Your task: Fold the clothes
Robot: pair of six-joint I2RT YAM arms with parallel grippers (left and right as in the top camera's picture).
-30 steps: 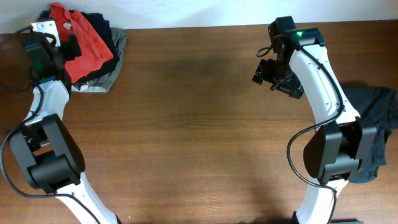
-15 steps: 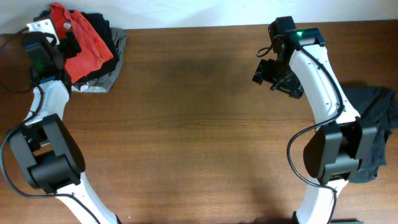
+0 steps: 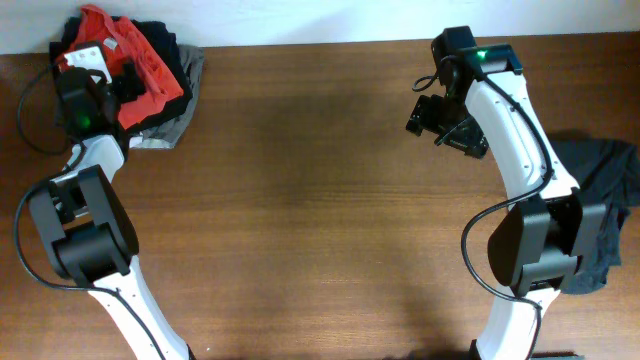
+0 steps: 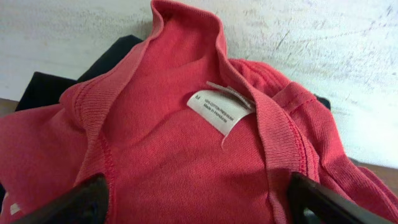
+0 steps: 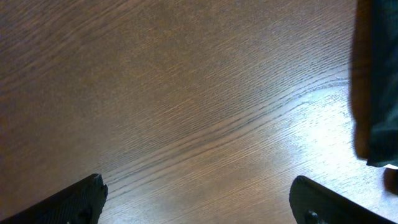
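Observation:
The clothes, a red-orange T-shirt (image 3: 158, 76), lie crumpled on top of a pile at the table's far left corner. In the left wrist view its inner collar with a white label (image 4: 217, 111) fills the frame. My left gripper (image 3: 112, 72) is down on the shirt with its jaws wide open. Red fabric (image 4: 186, 149) spans the gap between the two fingertips (image 4: 87, 200), which are not closed on it. My right gripper (image 3: 443, 122) hangs open over bare wood at the far right, with nothing between its fingers (image 5: 74, 199).
Black and grey garments (image 3: 172, 118) lie under the red shirt in the pile. A dark garment (image 3: 603, 205) lies on the table's right side and shows at the right wrist view's edge (image 5: 376, 81). A white wall (image 4: 323, 37) rises behind the pile.
My left arm has pushed farther toward the pile, and its gripper now sits on the red shirt's collar. The right arm has not moved.

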